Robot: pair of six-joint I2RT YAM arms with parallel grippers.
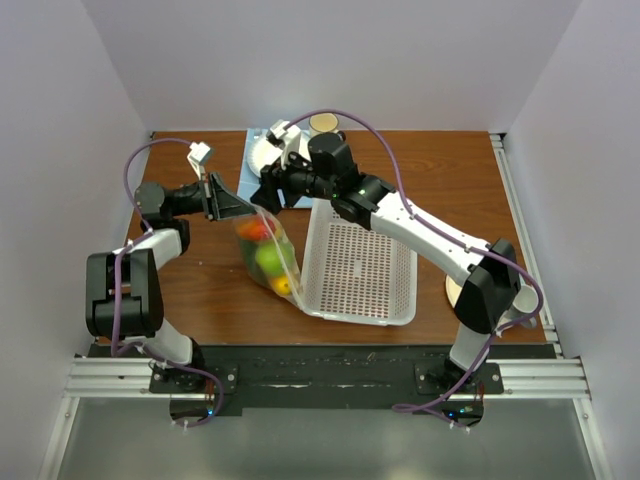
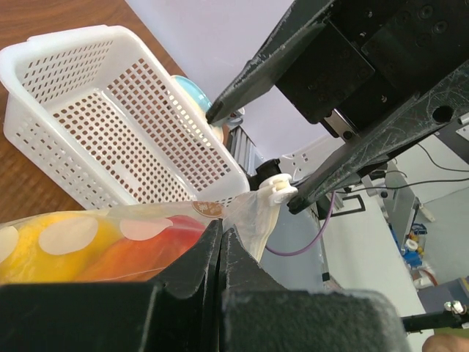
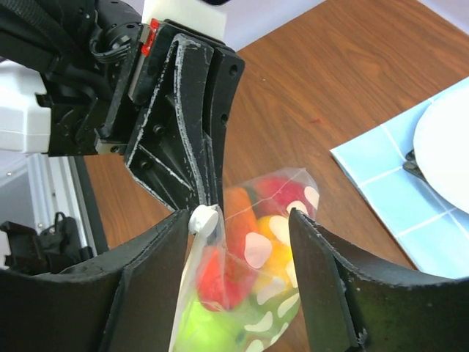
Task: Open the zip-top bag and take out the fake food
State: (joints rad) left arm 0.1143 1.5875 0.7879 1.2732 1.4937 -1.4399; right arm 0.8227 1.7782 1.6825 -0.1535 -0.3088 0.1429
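Observation:
The zip-top bag (image 1: pixel 268 255) hangs above the table, clear with pale dots. The fake food (image 1: pixel 270 262) is inside: red, orange, yellow and green pieces. My left gripper (image 1: pixel 240 207) is shut on the bag's top edge; in the left wrist view its jaws (image 2: pixel 220 231) pinch the plastic beside the fruit. My right gripper (image 1: pixel 268 195) is open just right of it. In the right wrist view the bag (image 3: pixel 271 271) hangs between its spread fingers (image 3: pixel 240 220), and the white zip slider (image 3: pixel 204 218) rests against the left finger. The slider (image 2: pixel 277 189) also shows in the left wrist view.
A white perforated basket (image 1: pixel 360 265) lies right of the bag, tilted, and also shows in the left wrist view (image 2: pixel 110 125). A blue mat (image 1: pixel 250 160) with a white plate (image 1: pixel 268 150) sits at the back. A cream mug sits behind it.

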